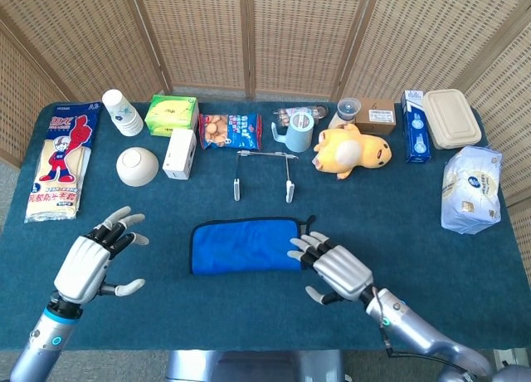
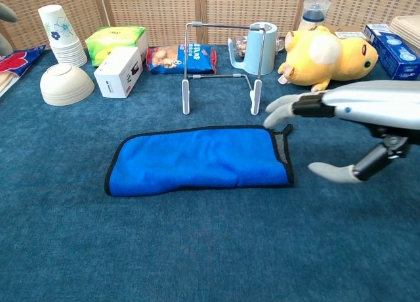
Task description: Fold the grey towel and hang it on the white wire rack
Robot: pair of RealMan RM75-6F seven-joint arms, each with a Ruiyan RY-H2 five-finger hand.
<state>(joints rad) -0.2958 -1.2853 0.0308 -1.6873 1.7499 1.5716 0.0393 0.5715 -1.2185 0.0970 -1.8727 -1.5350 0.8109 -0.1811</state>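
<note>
The towel (image 1: 246,246) lies folded flat near the middle of the table (image 1: 249,315), a little toward the near edge; it shows blue on its outer face with a grey inner layer peeping out at its right end, where a small loop sticks up. The wire rack (image 1: 264,173) stands upright just beyond it, toward the far edge, apart from the cloth. The right hand (image 1: 336,269) hovers at the towel's right end with fingers spread and nothing in them, fingertips just above or beside the hem; whether they touch it cannot be told. The left hand (image 1: 87,264) hangs near the left edge of the table, well apart from the towel, also spread and empty. The step in hand looks like taking hold of the right end to lift the cloth toward the rack. To do it well, the right hand should pinch through all layers at the hem, not just the top one, or the fold will fall open on the lift. The left hand would best come in to the opposite end so the cloth rises level and can be draped evenly over the rack's top bar without nudging its light frame
</note>
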